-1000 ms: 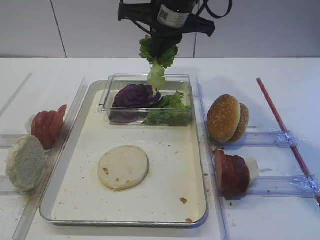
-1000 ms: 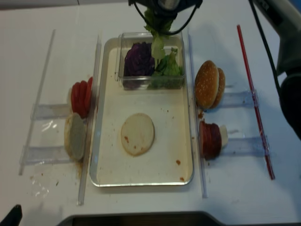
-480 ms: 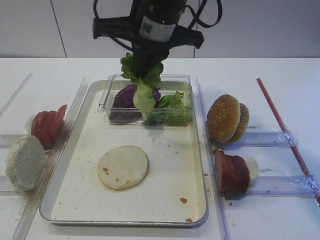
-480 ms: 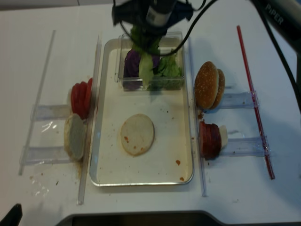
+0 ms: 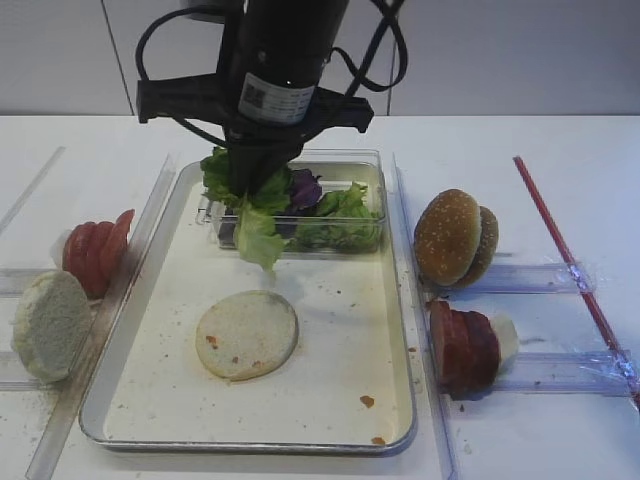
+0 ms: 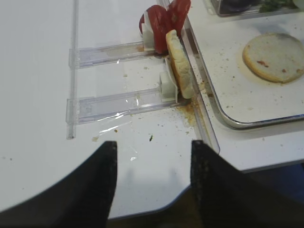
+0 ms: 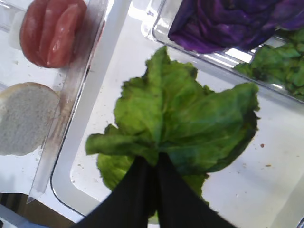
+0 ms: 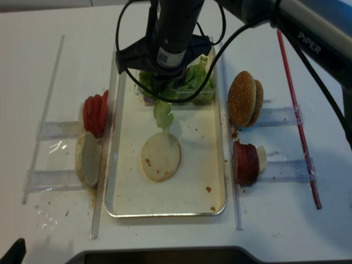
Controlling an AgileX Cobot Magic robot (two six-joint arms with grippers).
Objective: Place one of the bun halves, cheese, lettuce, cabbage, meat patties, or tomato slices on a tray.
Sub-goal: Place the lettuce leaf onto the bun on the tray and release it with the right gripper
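The right gripper (image 7: 154,166) has its two black fingers pinched fully together on the stem end of the lettuce (image 7: 180,118), a bright green frilly leaf that hangs below it in the air. It hovers over the far left part of the tray (image 5: 395,330), just in front of the clear plastic box (image 5: 365,165) that holds more green leaves and the purple cabbage (image 7: 228,21). A pale flat bun half (image 5: 246,334) lies on the tray nearer the camera, apart from the hanging leaf.

To do this step well, the arm would likely need to carry the leaf nearer, centre it over the pale bun round and lower it until the leaf rests before the fingers part; letting go from high up risks the light leaf drifting or landing folded.

The right wrist view shows what the overhead views cannot: the closed fingertips and the leaf spread wide beneath them, with the tomato slices (image 7: 52,31) and another pale bun half (image 7: 23,118) off to the left, outside the tray wall. The overhead views alone show the sesame buns (image 5: 455,238) and meat patties (image 5: 465,345) in racks to the right. The left wrist view shows the left gripper (image 6: 152,175) parked near the table's near left edge, its fingers apart and holding nothing.
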